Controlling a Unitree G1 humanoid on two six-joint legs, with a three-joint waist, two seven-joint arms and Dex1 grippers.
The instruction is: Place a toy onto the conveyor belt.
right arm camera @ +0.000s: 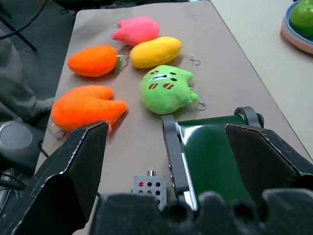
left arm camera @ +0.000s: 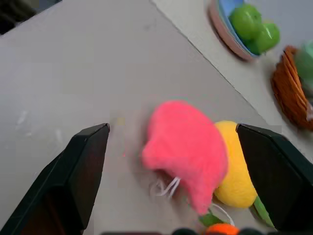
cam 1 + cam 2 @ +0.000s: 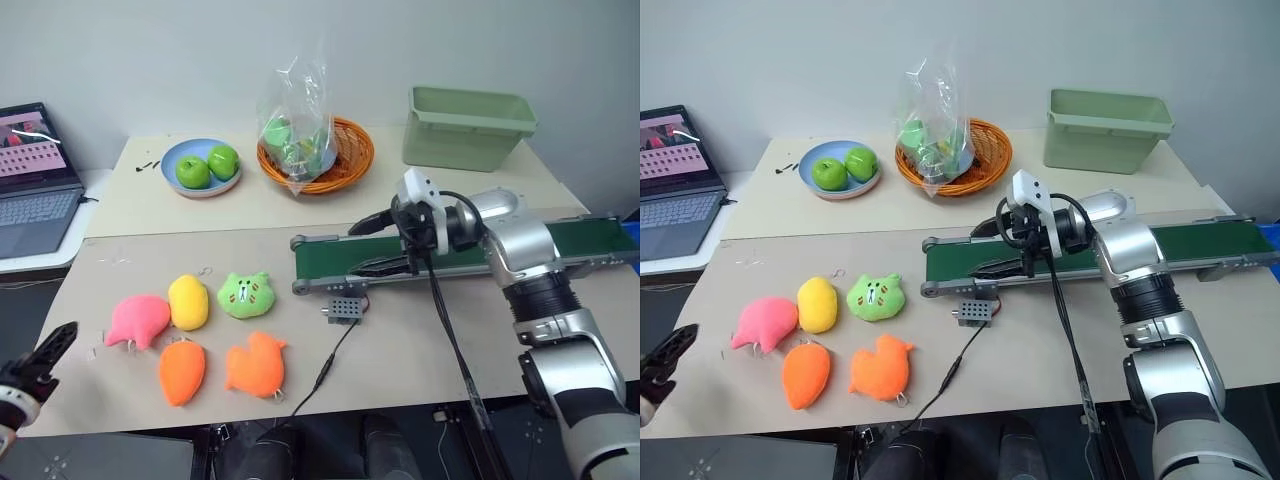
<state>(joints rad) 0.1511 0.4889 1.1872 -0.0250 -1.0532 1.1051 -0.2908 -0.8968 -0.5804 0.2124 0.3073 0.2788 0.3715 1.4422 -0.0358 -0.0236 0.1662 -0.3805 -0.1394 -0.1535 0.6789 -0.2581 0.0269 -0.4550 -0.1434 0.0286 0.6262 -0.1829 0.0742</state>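
The pink toy point(image 3: 137, 320) lies on the brown table at the left end of a cluster of plush toys, and is also seen from the left wrist point(image 2: 186, 147). My left gripper point(image 3: 45, 355) hangs open at the table's near left corner, short of the toy, with its fingers point(image 2: 83, 166) spread wide and nothing between them. The dark green conveyor belt point(image 3: 330, 262) runs across the right half of the table. Over the belt's left end my right gripper point(image 3: 372, 245) is open and empty, pointing left.
Beside the toy lie a yellow plush point(image 3: 188, 301), a green plush point(image 3: 246, 295) and two orange plushes point(image 3: 182, 371) point(image 3: 255, 366). A small grey box point(image 3: 343, 309) with a cable sits by the belt. Behind stand an apple plate point(image 3: 202, 166), a basket point(image 3: 316, 150), a pale green bin point(image 3: 467, 127) and a laptop point(image 3: 35, 180).
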